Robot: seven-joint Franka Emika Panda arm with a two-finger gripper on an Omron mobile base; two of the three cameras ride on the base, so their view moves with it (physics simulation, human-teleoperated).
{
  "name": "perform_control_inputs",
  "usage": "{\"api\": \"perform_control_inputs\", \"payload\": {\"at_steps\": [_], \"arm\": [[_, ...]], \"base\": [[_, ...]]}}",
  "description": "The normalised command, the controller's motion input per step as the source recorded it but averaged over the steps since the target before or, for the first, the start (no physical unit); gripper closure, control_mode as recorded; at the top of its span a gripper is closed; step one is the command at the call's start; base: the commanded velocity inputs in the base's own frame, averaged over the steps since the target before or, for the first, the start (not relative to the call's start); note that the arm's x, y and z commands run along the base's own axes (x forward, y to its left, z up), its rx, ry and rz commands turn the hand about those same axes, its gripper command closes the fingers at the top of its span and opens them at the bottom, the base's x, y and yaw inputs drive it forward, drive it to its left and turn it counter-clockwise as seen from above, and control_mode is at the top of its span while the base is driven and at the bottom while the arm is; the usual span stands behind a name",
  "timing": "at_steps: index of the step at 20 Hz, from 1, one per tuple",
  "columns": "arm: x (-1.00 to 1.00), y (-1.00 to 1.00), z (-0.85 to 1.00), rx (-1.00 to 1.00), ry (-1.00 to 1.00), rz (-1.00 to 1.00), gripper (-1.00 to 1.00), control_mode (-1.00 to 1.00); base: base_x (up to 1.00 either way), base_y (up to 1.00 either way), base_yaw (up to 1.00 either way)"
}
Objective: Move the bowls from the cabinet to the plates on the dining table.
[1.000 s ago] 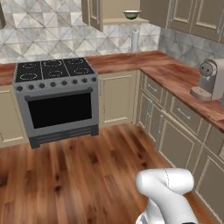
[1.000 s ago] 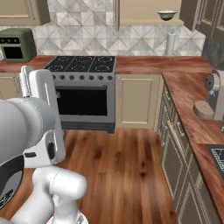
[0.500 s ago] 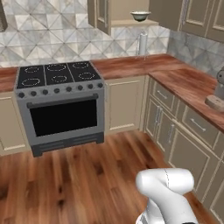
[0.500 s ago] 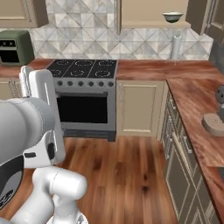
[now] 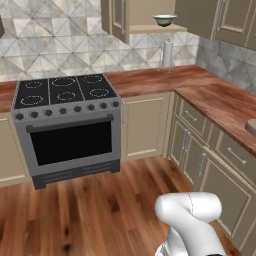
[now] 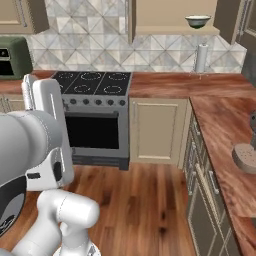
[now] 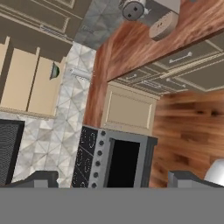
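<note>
The cabinet (image 5: 150, 15) stands open at twelve o'clock, well above the counter right of the stove, with one pale bowl (image 5: 165, 20) on its shelf; a second bowl may sit out of sight. The gripper (image 7: 111, 181) holds nothing, jaws wide. Best to drive in close and raise the arm level with the shelf before reaching.

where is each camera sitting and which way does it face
Left base view: behind the arm's left, facing the stove and the bowl in the cabinet; arm at lower right.
Right base view: behind its right, same stove, bowl and paper towel roll; arm at lower left.
Hand view: rolled sideways over the floor; open gripper.
All share stove and bowl.
</note>
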Motion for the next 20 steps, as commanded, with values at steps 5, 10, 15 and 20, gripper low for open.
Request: {"api": "perform_control_inputs", "payload": {"at_steps": [5, 10, 15, 20], "arm": [[0.0, 0.0, 0.0, 0.0, 0.0, 0.0, -1.0, 1.0], [0.0, 0.0, 0.0, 0.0, 0.0, 0.0, -1.0, 1.0], [0.0, 0.0, 0.0, 0.0, 0.0, 0.0, -1.0, 1.0], [0.0, 0.0, 0.0, 0.0, 0.0, 0.0, -1.0, 1.0]], "base": [[0.22, -0.53, 0.0], [0.17, -0.55, 0.0], [0.2, -0.53, 0.0], [0.47, -0.39, 0.01]]}}
